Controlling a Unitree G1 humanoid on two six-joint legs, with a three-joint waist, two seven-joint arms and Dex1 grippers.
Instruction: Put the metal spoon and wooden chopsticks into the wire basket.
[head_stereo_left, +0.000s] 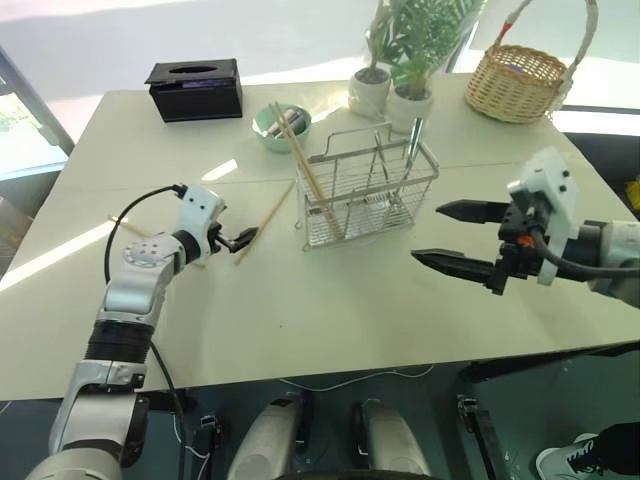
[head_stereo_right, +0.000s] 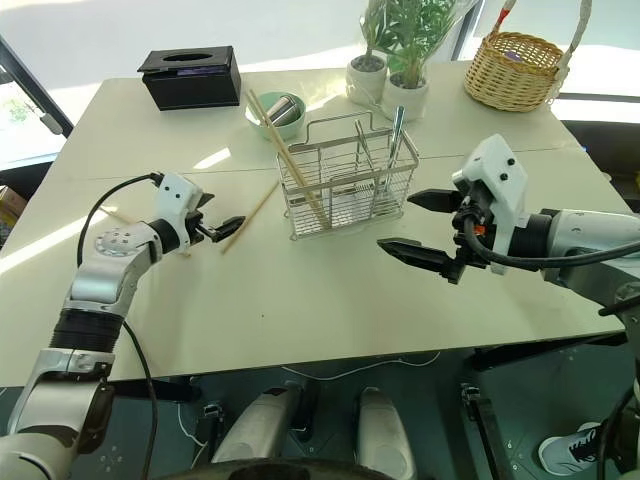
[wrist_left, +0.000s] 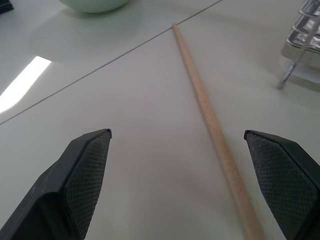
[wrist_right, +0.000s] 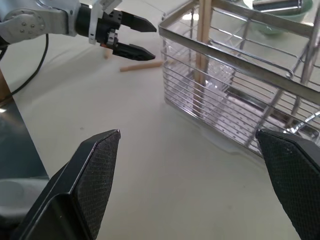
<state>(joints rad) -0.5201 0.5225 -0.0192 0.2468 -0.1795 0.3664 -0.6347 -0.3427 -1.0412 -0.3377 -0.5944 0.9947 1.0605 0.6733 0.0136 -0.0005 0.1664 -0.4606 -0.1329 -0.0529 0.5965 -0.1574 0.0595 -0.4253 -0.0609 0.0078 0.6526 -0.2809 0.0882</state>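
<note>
On a pale desk, the wire basket stands near the middle, with two of the wooden chopsticks leaning upright in its left end and the metal spoon standing at its right end, handle up. Another chopstick lies flat on the desk just left of the basket, angled toward it. The left gripper hangs low at the near end of that loose chopstick, its fingers spread with nothing between them; in the left wrist view the stick runs along the desk between the two pads, nearer one of them, and whether it touches is unclear. The right gripper hovers to the right of the basket and apart from it, fingers spread wide and empty, pointing toward the basket's side. Behind the basket sit a pale green bowl, a black tissue box, two potted plants and a wicker basket.
</note>
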